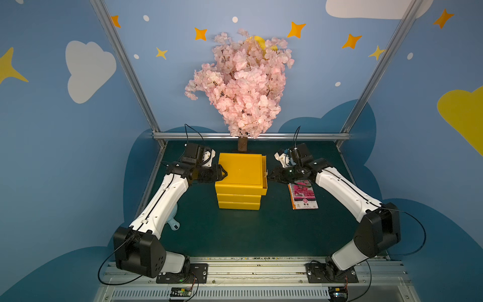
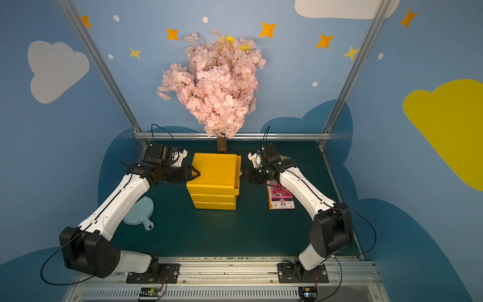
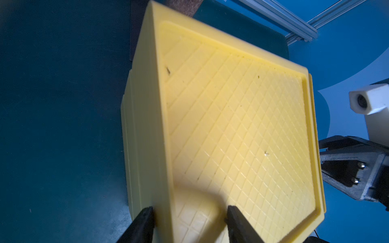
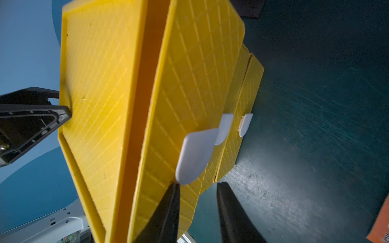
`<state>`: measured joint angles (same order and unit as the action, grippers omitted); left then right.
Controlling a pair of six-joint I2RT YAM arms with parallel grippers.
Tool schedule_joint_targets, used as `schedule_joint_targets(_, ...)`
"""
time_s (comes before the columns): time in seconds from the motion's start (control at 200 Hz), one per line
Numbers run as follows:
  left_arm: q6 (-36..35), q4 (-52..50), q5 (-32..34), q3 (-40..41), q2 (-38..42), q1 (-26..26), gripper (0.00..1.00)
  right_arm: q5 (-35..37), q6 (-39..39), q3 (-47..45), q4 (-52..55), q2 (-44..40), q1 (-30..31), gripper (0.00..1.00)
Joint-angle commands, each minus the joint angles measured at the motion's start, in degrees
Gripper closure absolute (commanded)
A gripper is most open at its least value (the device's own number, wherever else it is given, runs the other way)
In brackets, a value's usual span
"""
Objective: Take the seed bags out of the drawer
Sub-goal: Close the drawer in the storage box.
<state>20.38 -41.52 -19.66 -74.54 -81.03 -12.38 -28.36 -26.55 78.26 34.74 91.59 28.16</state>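
Observation:
A yellow cabinet (image 1: 239, 170) of three drawers stands mid-table. Its top drawer (image 1: 264, 171) is pulled out a narrow slot (image 4: 145, 101) to the right, and what lies inside is hidden. My left gripper (image 1: 223, 174) (image 3: 189, 210) is open astride the cabinet's upper left edge, one finger on the side wall and one on top. My right gripper (image 1: 270, 176) (image 4: 199, 185) is open just short of the top drawer's white handle (image 4: 195, 155), which is not between its fingers. One seed bag (image 1: 304, 196) (image 2: 281, 197) with magenta flowers lies flat on the table to the right.
A pink blossom tree (image 1: 240, 86) stands right behind the cabinet. A pale blue round board with a short handle lies on the table under my left arm. Two lower white handles (image 4: 224, 128) (image 4: 245, 124) face right. Metal frame posts (image 1: 366, 86) border the green table (image 1: 235, 235).

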Motion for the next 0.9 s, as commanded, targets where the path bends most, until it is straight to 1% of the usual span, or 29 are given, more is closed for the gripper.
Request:
schedule_joint_targets(0.0,-2.2,-2.5,-1.0,0.2,-3.1,-0.9,0.43,-2.8,-1.6,2.0,-3.6,1.8,0.9,0.63)
schedule_joint_targets(0.095,-2.5,-2.3,-1.1,-0.1,-3.8,-0.8,0.43,-4.4,-2.2,3.0,-4.6,3.2,1.6,0.63)
schedule_joint_targets(0.28,-2.6,-1.9,-1.5,-0.5,-4.9,-0.8,0.43,-4.0,-1.8,4.6,-4.3,4.3,2.8,0.62)
schedule_joint_targets(0.511,-2.1,-2.1,-1.0,-1.3,-5.1,-0.8,0.43,0.9,1.1,3.7,-0.1,2.0,2.0,0.61)
schedule_joint_targets(0.566,-1.9,-2.3,-0.7,-1.2,-4.8,-0.9,0.43,2.3,1.8,2.6,0.9,0.4,1.3,0.60)
schedule_joint_targets(0.631,-2.0,-2.4,-0.5,-1.1,-4.5,-0.9,0.43,3.3,2.5,0.7,1.8,-1.9,-0.1,0.55)
schedule_joint_targets(0.811,-1.3,-2.3,-0.2,0.0,-3.5,-0.9,0.43,2.4,3.3,-4.2,2.5,-7.9,-3.9,0.45)
schedule_joint_targets(0.891,-0.6,-1.8,-0.1,0.8,-2.8,-1.0,0.43,2.7,3.5,-5.6,2.5,-9.6,-4.6,0.43)
